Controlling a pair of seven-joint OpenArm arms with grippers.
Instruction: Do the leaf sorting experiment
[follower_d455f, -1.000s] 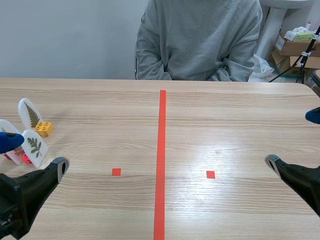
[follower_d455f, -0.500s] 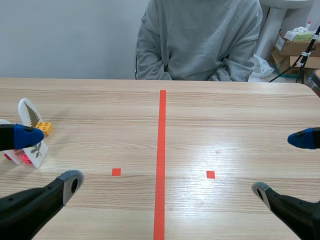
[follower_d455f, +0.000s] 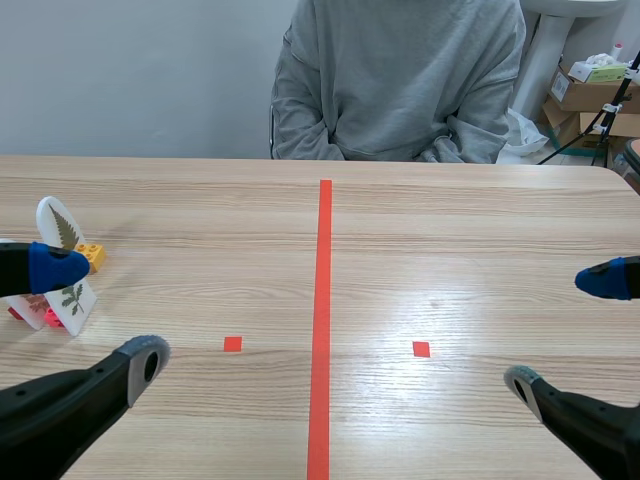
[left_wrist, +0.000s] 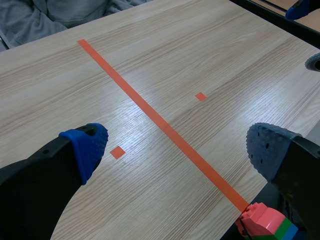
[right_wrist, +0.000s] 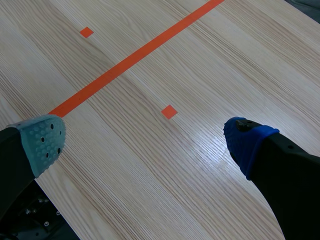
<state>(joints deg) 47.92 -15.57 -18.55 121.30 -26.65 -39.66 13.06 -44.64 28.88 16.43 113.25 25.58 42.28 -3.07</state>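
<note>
Three white oval leaf cards stand at the table's left edge. The far card is stuck in a yellow brick. The near card stands by a pink brick and is partly hidden by my left gripper's blue fingertip. My left gripper hangs open just right of the cards, holding nothing. My right gripper is open over the table's right side, far from them. In the wrist views the left gripper and the right gripper show only wood and red tape between their fingers.
A person in a grey sweatshirt sits across the table, arms down. A pink, green and blue brick stack shows below the table's near edge in the left wrist view. Cardboard boxes stand beyond the far right corner.
Over the last second both grippers came forward toward the table's middle and stayed just as wide open. Almost nothing has moved in the last half second. The cards stay put.
</note>
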